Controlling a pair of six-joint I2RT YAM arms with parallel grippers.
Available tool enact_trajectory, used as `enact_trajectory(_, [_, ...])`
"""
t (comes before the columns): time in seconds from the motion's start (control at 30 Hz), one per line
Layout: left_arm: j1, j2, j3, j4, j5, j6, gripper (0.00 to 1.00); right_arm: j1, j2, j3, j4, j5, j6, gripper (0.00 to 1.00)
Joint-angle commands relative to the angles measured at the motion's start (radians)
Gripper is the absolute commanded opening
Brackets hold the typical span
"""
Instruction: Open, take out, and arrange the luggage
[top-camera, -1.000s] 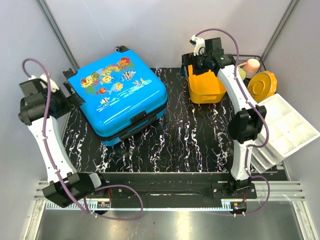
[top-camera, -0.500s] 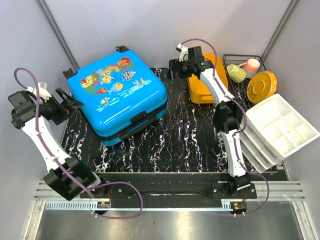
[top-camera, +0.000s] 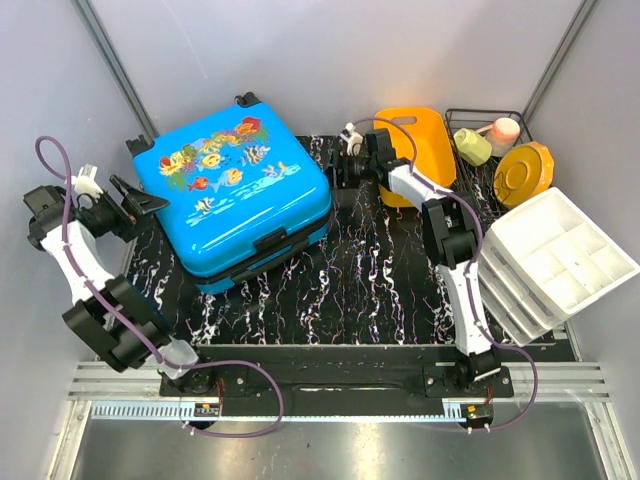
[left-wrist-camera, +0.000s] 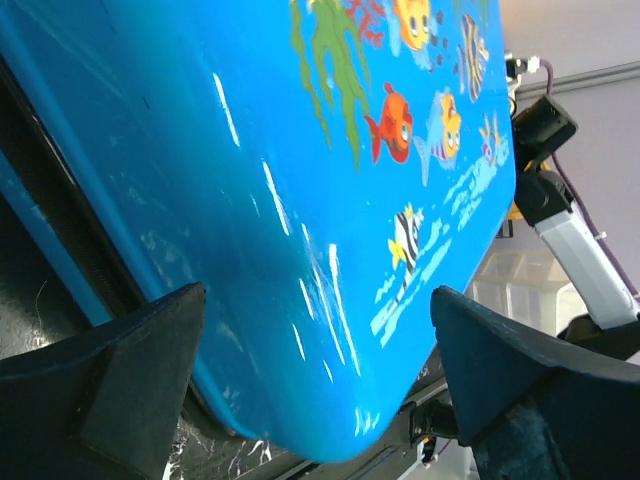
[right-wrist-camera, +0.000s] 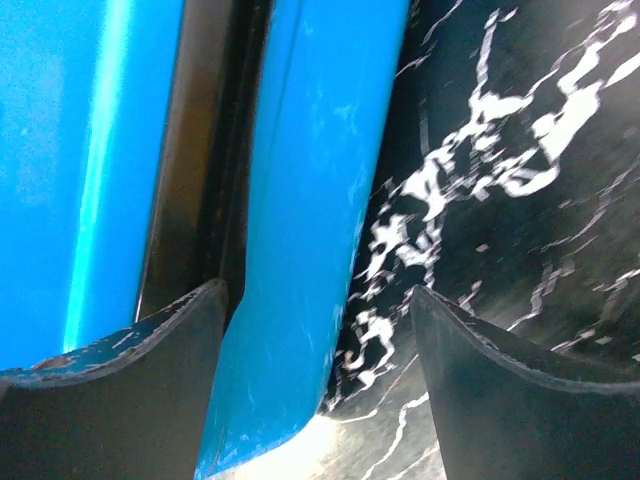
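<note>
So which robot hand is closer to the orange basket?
Right. The right gripper sits just beside the orange basket, between it and the suitcase; the left gripper is beyond the suitcase's far side.

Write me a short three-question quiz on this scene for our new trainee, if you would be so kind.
1. True or false: the luggage lies closed on the table.
2. Where is the right gripper? A) above the fish print; B) low at the luggage's side, by the dark seam between its two shells; C) parked back near its own base.
3. Name it: what stands between the luggage and the wire rack?

Key
1. True.
2. B.
3. The orange basket.
</note>
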Motion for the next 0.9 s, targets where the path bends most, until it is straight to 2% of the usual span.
enact_trajectory(0.0, [-0.006,0.067,-0.028,0.054,0.051,0.045,0.99,0.116,-0.209,-0.314,0.172,-0.224,0.055,0.79])
enact_trajectory(0.17, [-0.072,0.108,-0.045,0.054,0.002,0.108,0.99,0.140,-0.393,-0.610,0.221,-0.222,-0.010,0.79])
enact_trajectory(0.33, [-0.256,0.148,-0.042,0.063,-0.055,0.122,0.99,0.159,-0.558,-0.820,0.221,-0.179,-0.083,0.79])
enact_trajectory(0.5, [-0.391,0.232,0.004,0.198,-0.093,0.028,0.97,0.153,-0.655,-0.896,0.194,-0.073,-0.164,0.80])
enact_trajectory(0.6, [-0.416,0.326,0.127,0.215,-0.122,0.017,0.95,0.153,-0.678,-0.911,0.194,-0.040,-0.176,0.81])
enact_trajectory(0.73, [-0.410,0.398,0.360,0.105,-0.145,0.068,0.91,0.160,-0.689,-0.916,0.221,-0.005,-0.144,0.82])
enact_trajectory(0.83, [-0.379,0.331,0.403,0.068,-0.167,0.073,0.92,0.180,-0.692,-0.904,0.289,0.038,-0.115,0.82])
enact_trajectory(0.87, [-0.350,0.300,0.396,0.069,-0.182,0.059,0.96,0.202,-0.691,-0.899,0.318,0.048,-0.106,0.82])
